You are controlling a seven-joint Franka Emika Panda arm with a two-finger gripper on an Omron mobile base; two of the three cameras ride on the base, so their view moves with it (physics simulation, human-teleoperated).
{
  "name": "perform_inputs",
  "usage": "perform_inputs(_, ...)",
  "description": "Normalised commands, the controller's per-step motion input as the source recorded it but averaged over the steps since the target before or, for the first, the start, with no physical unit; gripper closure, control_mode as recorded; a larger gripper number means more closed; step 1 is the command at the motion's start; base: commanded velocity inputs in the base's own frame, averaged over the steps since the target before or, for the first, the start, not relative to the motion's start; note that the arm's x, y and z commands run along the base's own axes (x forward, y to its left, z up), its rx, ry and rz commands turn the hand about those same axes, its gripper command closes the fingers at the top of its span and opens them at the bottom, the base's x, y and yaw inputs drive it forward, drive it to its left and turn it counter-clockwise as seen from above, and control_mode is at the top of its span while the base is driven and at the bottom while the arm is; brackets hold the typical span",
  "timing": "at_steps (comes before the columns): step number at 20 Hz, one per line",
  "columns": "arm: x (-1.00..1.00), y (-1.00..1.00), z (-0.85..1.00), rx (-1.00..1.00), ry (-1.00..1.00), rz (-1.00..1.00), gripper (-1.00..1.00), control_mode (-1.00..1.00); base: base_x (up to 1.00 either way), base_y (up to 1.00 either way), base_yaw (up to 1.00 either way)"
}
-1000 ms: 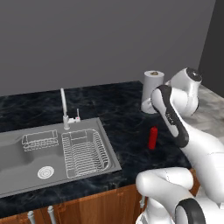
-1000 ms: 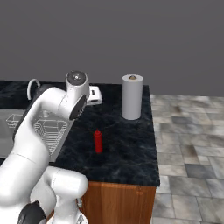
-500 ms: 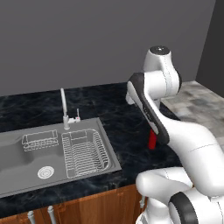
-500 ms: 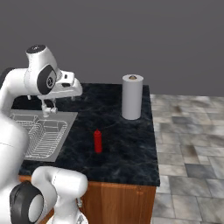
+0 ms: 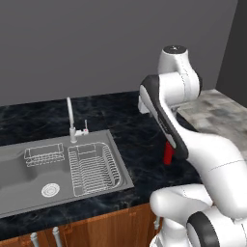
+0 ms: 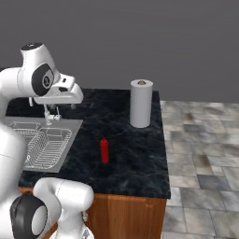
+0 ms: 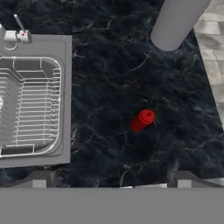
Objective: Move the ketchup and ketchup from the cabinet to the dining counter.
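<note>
Fingers spread above black marble counter

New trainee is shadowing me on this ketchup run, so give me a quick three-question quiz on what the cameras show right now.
1. True or false: the red ketchup bottle stands upright on the black marble counter.
2. Multiple choice: what stands nearest the counter's far right corner? A) a toaster B) the paper towel roll C) a kettle
3. Fill in: in the hand view, the gripper is ____ and holds nothing, high above the bottle.

Key: 1 true; 2 B; 3 open. The bottle sits between the sink and the counter's right edge, apart from the roll.
</note>
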Motion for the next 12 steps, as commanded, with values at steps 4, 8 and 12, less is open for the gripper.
perform_inputs(4,-0.36,0.02,-0.22,0.14,-0.21,-0.07,-1.00,-1.00,0.00,0.00,0.00)
perform_inputs(8,-0.33,0.00,-0.21,0.19,-0.26,-0.05,-1.00,-1.00,0.00,0.00,0.00)
perform_inputs(12,-0.31,0.00,-0.04,0.18,-0.24,-0.02,-1.00,-1.00,0.00,0.00,0.00)
